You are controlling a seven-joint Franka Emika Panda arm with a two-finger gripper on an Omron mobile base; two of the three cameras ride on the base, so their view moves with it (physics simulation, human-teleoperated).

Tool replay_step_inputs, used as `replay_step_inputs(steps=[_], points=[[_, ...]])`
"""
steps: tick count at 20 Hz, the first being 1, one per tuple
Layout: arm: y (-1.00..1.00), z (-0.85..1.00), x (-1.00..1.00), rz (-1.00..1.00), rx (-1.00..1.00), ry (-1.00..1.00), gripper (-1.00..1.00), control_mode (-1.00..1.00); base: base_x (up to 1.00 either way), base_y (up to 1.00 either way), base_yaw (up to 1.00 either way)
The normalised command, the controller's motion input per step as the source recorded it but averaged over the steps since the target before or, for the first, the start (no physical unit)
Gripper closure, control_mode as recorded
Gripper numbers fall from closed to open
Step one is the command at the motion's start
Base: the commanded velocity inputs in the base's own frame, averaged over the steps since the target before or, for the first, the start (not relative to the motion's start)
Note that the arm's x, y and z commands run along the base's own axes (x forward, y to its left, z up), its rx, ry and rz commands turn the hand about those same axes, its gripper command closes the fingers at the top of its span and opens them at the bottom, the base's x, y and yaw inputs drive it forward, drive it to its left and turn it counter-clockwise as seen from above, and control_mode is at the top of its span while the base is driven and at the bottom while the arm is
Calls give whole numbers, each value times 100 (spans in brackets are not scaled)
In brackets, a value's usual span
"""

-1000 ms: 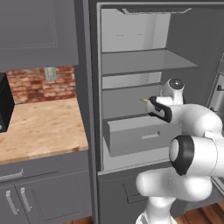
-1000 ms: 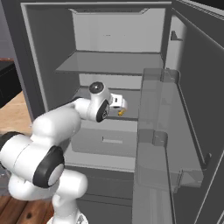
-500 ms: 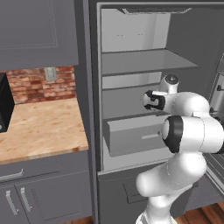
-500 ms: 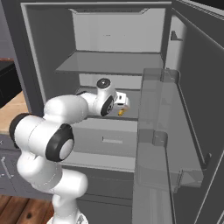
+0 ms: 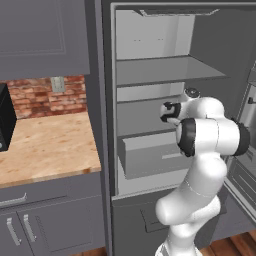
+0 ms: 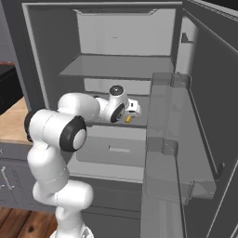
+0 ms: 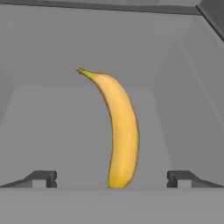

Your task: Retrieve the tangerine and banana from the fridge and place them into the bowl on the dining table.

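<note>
Your gripper (image 7: pixel 112 179) stands fully open, nothing held, one fingertip (image 7: pixel 41 178) to each side of the banana (image 7: pixel 119 133). The banana lies on the middle shelf (image 6: pixel 139 122) of the fridge (image 5: pixel 150 70). Its long axis runs away from the hand, stem end far and curving left.

A: What is in front of the robot?
B: A tall dark grey fridge (image 6: pixel 51 51) with its door (image 6: pixel 209 116) swung open to the right, pale shelves and a drawer (image 6: pixel 111 151) inside.

A: Where is the arm?
B: The white arm (image 6: pixel 69 125) reaches onto the middle shelf above the drawer. Just beside its hand a small bit of yellow banana (image 6: pixel 128 119) shows.
</note>
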Motion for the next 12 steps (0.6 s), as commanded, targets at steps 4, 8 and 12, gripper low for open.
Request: replay_step_inputs(steps=[4, 8, 12], points=[[-13, -25, 42, 0, 0, 0, -100, -100, 0, 0, 0], [-9, -25, 44, 0, 0, 1, -100, -100, 0, 0, 0], [-7, -27, 43, 0, 0, 2, -100, -100, 0, 0, 0]])
